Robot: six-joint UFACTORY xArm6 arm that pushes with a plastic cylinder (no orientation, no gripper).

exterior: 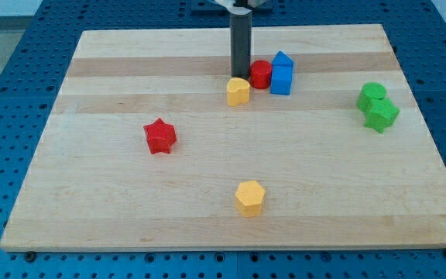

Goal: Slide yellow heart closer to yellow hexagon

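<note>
The yellow heart [238,91] lies on the wooden board above the middle. The yellow hexagon [249,198] lies near the view's bottom, almost straight below the heart and far from it. My tip [241,77] is at the lower end of the dark rod, just above the heart's top edge, touching or nearly touching it.
A red cylinder [261,74] and two blue blocks [282,75] sit just right of the rod. A red star [159,136] lies at the left. A green cylinder [372,95] and a green star-like block [381,115] sit at the right. The board [91,194] ends all around.
</note>
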